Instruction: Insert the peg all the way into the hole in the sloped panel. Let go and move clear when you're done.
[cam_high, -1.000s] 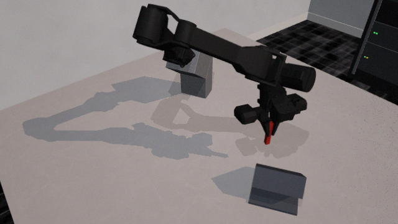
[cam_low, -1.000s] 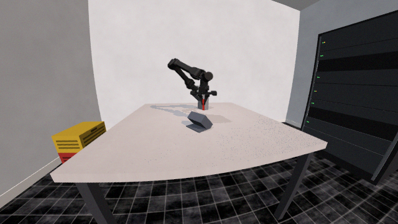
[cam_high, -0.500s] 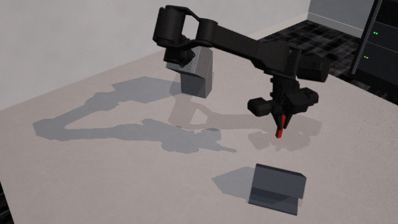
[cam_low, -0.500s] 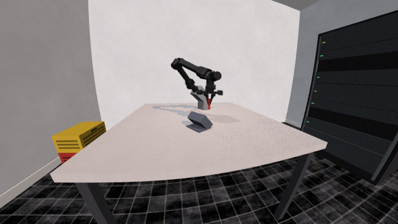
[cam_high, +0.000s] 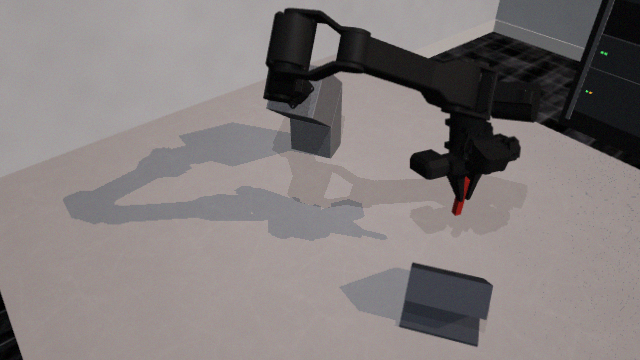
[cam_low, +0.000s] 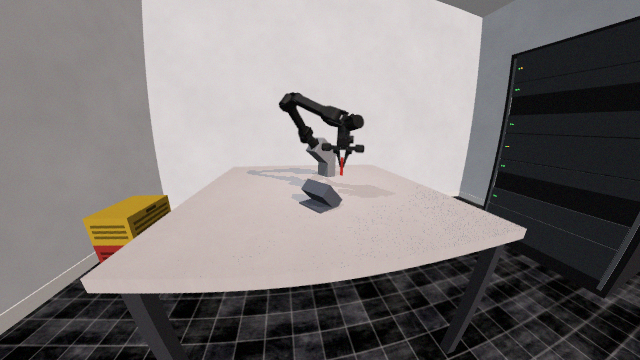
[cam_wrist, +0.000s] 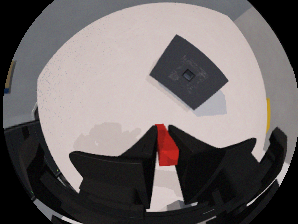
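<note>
Peg (cam_high: 458, 202) clamped, apparently above table (cam_high: 150, 300).

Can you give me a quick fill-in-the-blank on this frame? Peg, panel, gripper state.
1. The gripper is shut on a peg whose color is ____.
2. The peg hangs above the table, pointing ____.
3. In the wrist view, the hole sits in the face of the ____-colored sloped panel.
4. The peg is ____ the hole: not yet inserted.

Missing words: red; down; grey; outside
</note>
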